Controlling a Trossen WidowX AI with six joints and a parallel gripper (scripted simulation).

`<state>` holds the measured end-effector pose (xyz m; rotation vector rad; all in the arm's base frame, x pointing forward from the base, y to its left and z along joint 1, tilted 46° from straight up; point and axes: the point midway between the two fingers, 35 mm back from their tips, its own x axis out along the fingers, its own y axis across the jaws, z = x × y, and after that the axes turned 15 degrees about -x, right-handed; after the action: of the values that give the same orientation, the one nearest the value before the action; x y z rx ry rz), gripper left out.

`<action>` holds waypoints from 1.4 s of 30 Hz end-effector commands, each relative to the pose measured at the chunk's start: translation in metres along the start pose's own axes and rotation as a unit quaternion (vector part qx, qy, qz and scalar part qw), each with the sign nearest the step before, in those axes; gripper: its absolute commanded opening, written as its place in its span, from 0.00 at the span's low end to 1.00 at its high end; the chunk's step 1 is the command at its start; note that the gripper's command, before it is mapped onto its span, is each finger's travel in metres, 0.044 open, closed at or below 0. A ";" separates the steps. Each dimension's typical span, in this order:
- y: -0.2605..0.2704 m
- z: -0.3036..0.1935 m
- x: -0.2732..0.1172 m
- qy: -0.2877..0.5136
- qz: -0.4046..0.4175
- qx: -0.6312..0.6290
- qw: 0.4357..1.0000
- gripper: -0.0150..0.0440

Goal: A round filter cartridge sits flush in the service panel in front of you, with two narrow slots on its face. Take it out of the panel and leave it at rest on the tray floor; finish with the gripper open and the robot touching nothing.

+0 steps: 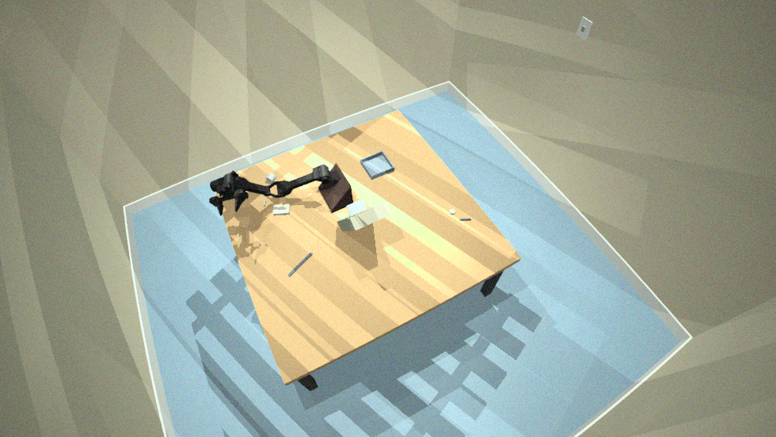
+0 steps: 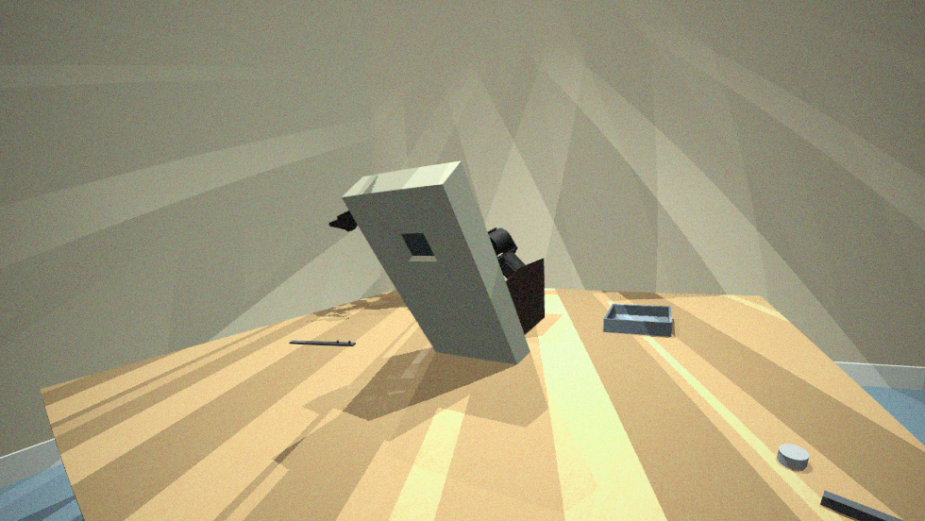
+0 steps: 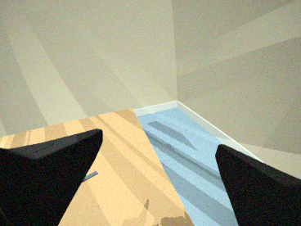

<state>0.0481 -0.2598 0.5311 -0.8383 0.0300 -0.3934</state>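
Matt pale wood table [image 1: 380, 282], matt grey panel [image 2: 446, 304], dull black jaws.

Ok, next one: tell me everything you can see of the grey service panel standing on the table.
The service panel is a thick, flat grey-green slab with a matte look, standing near the middle of the wooden table. It stands tilted in the exterior view, its lower edge on the wood. The face shown there has one small dark rectangular opening above its middle; no round cartridge shows on that side. A dark brown block stands right behind it, contact unclear. The gripper is far off at the table edge, open, touching nothing.
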 end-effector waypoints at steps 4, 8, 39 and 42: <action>-0.010 0.006 -0.006 -0.026 -0.027 0.003 0.999 0.75; 0.024 0.072 -0.003 -0.036 -0.022 -0.072 0.997 0.58; 0.402 0.225 0.042 -0.054 0.127 -0.493 0.859 0.41; 0.450 0.209 0.046 -0.041 0.153 -0.539 0.827 0.41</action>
<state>0.2586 0.1280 0.3996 -1.8452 0.2489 -0.0545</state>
